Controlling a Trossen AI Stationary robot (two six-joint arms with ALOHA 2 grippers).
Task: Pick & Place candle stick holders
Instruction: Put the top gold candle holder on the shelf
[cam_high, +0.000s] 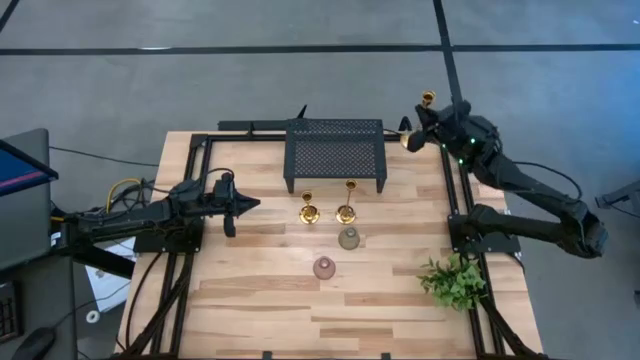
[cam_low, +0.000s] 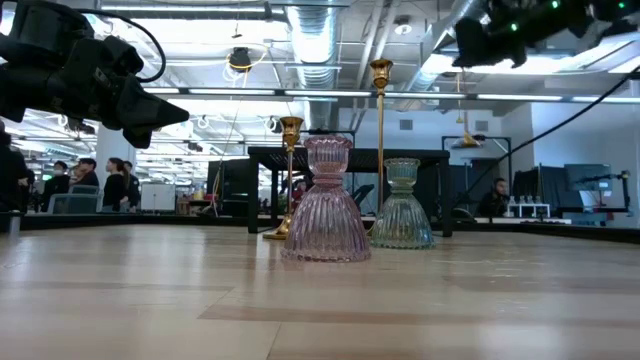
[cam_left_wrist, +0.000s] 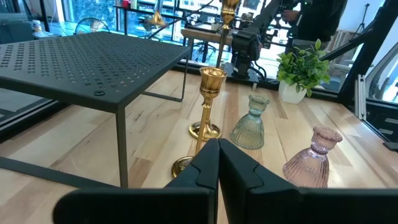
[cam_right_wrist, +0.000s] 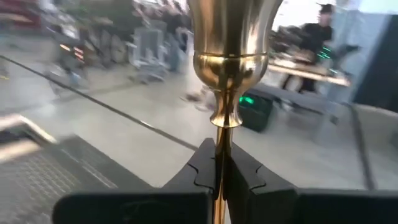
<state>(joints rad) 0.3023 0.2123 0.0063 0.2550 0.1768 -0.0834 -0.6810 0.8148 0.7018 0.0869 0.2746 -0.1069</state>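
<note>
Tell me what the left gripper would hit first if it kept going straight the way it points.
Probably the nearer gold candlestick, which stands directly past the shut left gripper; in the high view they line up too, though depth is uncertain.

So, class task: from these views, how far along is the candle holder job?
Nothing looks placed yet. In hand: the right gripper is shut on a gold candlestick, held at the table's far right corner beside the black rack. Left: two gold candlesticks, the grey-green holder and the pink holder stand on the table. The left gripper waits shut.
</note>
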